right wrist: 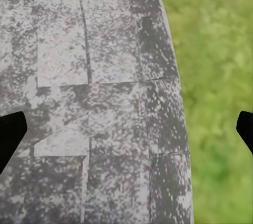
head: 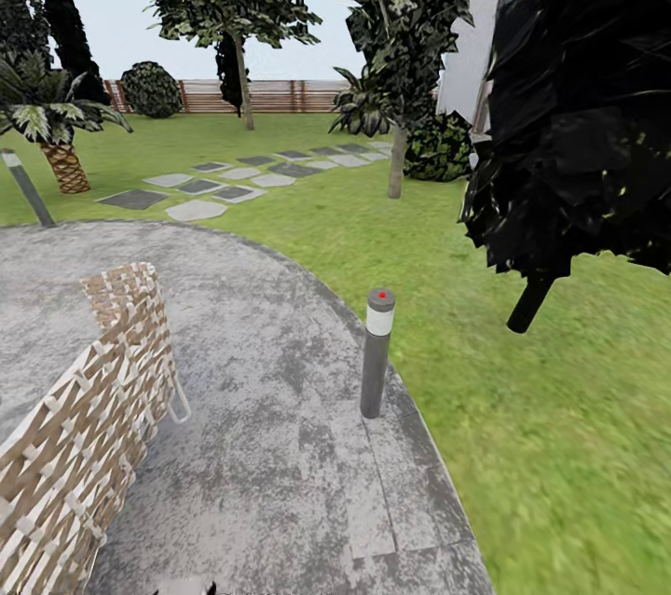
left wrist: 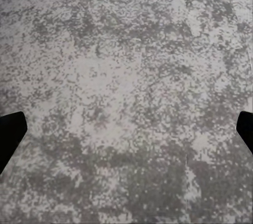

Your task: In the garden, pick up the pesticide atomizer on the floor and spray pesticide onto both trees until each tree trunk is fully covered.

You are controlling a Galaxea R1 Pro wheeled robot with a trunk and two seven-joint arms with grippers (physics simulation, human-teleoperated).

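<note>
Two tall trees with pale trunks stand across the garden lawn [head: 522,446]: one tree trunk [head: 245,87] far back near the slatted fence [head: 270,96], the other trunk [head: 398,161] nearer, by a dark shrub. The atomizer and the pesticide cloud are out of view. My left gripper [left wrist: 126,134] is open over mottled grey paving, its dark fingertips [left wrist: 8,134] wide apart with nothing between them. My right gripper [right wrist: 126,134] is open too, above the paving's edge where it meets the grass [right wrist: 216,76].
A grey bollard [head: 376,352] stands at the patio's curved edge, another bollard [head: 28,189] at far left. A woven chair [head: 84,427] is close on the left. A near-black conifer [head: 578,110] looms close on the right. Stepping stones [head: 233,180] cross the lawn toward a palm [head: 61,157].
</note>
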